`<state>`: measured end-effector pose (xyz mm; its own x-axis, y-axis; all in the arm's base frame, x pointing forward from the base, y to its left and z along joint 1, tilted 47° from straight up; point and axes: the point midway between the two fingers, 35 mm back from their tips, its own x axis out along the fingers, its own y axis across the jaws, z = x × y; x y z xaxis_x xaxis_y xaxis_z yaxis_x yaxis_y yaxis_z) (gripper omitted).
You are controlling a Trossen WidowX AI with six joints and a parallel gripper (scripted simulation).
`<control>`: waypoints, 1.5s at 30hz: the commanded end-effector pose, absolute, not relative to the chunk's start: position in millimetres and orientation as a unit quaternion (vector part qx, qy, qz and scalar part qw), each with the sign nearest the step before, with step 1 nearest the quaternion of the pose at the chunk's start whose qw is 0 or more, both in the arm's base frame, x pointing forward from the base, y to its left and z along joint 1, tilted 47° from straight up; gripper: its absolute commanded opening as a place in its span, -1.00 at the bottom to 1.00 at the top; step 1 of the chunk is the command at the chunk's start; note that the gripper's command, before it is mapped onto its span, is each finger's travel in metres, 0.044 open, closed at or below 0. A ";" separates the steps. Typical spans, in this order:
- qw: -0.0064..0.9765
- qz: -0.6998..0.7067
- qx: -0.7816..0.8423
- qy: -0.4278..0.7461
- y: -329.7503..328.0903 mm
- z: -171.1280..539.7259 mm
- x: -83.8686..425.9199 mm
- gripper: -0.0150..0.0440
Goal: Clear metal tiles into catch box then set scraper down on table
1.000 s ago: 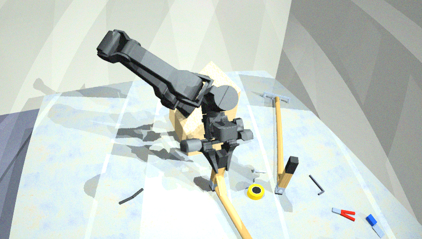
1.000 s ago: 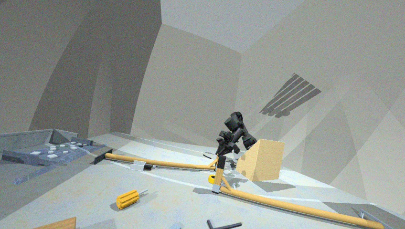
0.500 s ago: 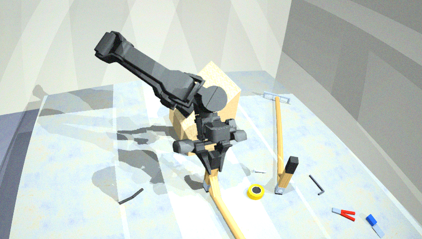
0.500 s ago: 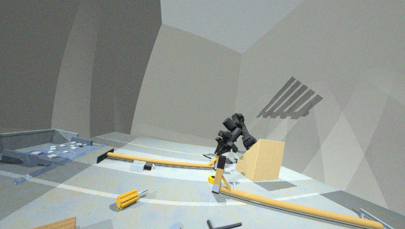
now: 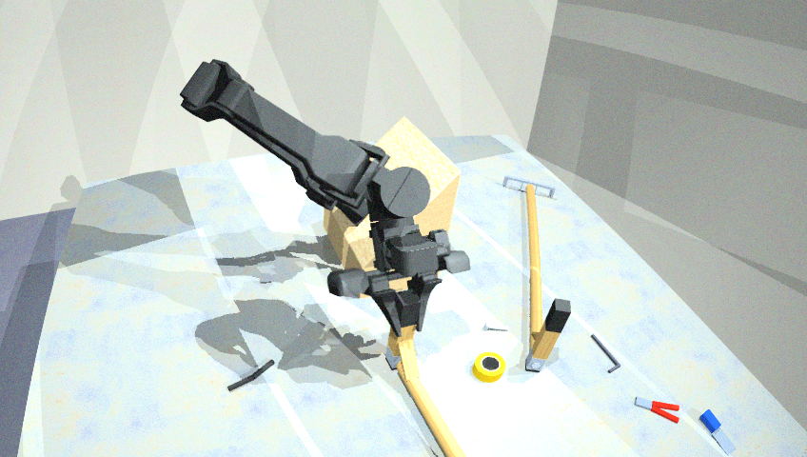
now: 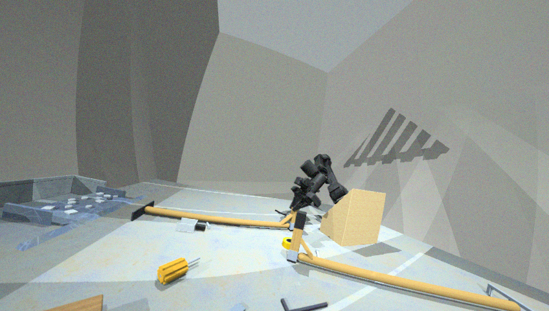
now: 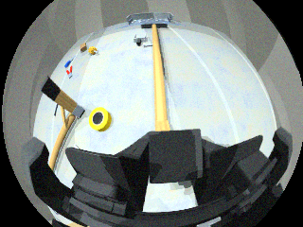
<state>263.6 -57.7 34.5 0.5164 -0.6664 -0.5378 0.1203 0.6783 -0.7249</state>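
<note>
Your black parallel-jaw gripper [image 5: 408, 327] [image 6: 293, 208] [image 7: 175, 156] grips the upright grip of the long wooden scraper [image 5: 427, 408] [image 6: 215, 220] [image 7: 159, 80], probably to steer its dark flat blade [image 6: 142, 210] [image 7: 154, 26] from afar, while small pale metal tiles [image 6: 70, 212] seemingly remain on the grey steel plate [image 6: 85, 205] beyond.

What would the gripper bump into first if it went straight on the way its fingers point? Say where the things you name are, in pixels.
Probably the pale tabletop [image 5: 334, 419] [image 6: 238, 246] [image 7: 118, 80], just under the gripper [image 5: 408, 330] [image 6: 294, 208], since its fingers slant down. The long scraper [image 5: 430, 410] [image 6: 215, 219] [image 7: 159, 85] it grips might touch first; exact depth is unclear.
</note>
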 end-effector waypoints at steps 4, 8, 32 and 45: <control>0.814 -0.242 -0.317 0.423 -57.6 39.0 276.9 -0.49; 0.814 -0.242 -0.316 0.423 -58.5 40.2 283.1 -0.49; 0.814 -0.243 -0.316 0.421 -66.9 46.6 320.3 -0.49; 0.815 -0.245 -0.316 0.420 -73.1 48.7 340.5 -0.49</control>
<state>331.2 -73.3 45.1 0.5151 -0.6699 -0.5346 0.1276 0.6767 -0.7251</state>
